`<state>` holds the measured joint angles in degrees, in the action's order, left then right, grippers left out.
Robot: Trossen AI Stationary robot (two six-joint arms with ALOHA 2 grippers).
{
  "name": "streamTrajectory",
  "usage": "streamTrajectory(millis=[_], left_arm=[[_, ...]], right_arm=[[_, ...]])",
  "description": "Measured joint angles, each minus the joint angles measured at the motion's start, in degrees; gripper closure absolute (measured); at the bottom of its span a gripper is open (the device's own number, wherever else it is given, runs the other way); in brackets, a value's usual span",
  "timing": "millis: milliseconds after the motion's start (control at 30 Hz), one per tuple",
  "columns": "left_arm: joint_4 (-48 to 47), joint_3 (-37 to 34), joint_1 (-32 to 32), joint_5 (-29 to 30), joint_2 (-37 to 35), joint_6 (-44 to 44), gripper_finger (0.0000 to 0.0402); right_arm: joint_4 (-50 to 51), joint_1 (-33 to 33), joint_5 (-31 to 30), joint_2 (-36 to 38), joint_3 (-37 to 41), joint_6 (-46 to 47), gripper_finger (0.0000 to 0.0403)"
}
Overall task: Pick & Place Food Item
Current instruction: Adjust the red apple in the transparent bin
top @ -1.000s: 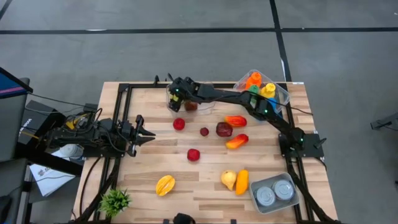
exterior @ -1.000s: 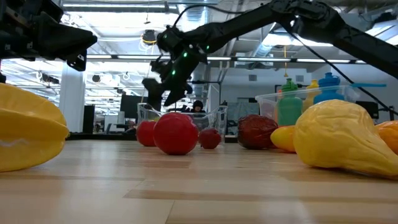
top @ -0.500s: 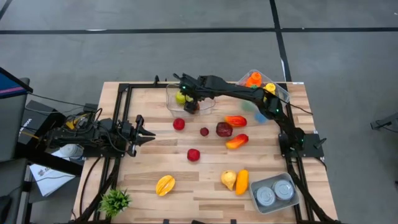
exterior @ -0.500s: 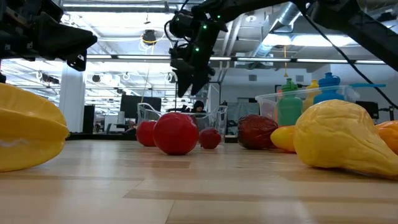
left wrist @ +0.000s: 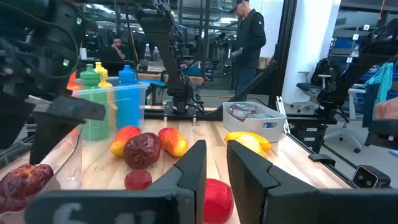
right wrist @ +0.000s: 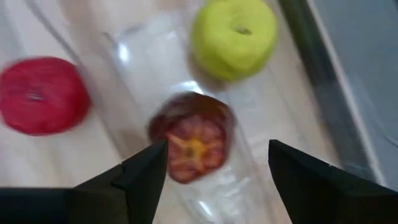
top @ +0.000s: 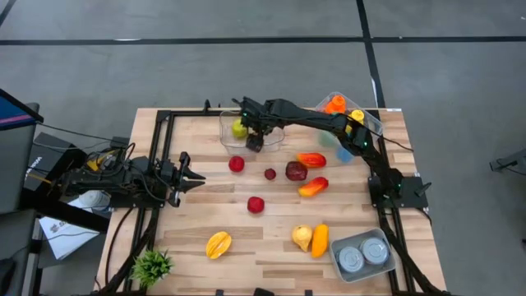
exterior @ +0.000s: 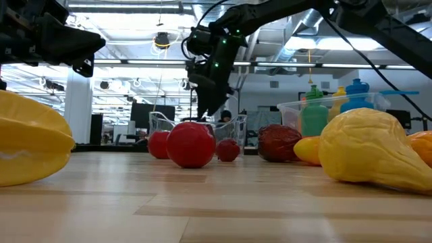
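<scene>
Right wrist view: dark red wrinkled fruit [right wrist: 193, 144], orange-yellow centre, in clear tray [right wrist: 249, 186].

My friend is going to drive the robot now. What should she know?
Right gripper: open, poised over the clear plastic tray at the table's far edge, jaws above a dark red wrinkled fruit lying inside it.
Left gripper: waiting near the table's left side, holding nothing.
In the tray: the dark red fruit and a green apple.
On the wood: a red round fruit just outside the tray, plus other red, orange and yellow pieces.
Done: two foods sit in the tray.
Left: whether the right gripper is grabbing or leaving the dark red fruit is unclear; watch it first.
</scene>
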<state>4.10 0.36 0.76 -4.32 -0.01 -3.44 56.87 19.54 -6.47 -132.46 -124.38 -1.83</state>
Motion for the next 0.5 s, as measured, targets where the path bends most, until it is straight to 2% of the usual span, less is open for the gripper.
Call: streamTrajectory(millis=[100, 333, 500], left_arm=[[0.0, 0.0, 0.0, 0.0, 0.0, 0.0, 0.0348], [0.0, 0.0, 0.0, 0.0, 0.0, 0.0, 0.0348], [0.0, 0.0, 0.0, 0.0, 0.0, 0.0, 0.0348]], right_arm=[[-0.5, -0.1, 0.6, 0.0, 0.0, -0.1, 0.0115], [-0.7, 0.1, 0.5, 0.0, 0.0, 0.3, 0.0042], [-4.5, 0.4, 0.5, -0.7, 0.0, 0.4, 0.0032]])
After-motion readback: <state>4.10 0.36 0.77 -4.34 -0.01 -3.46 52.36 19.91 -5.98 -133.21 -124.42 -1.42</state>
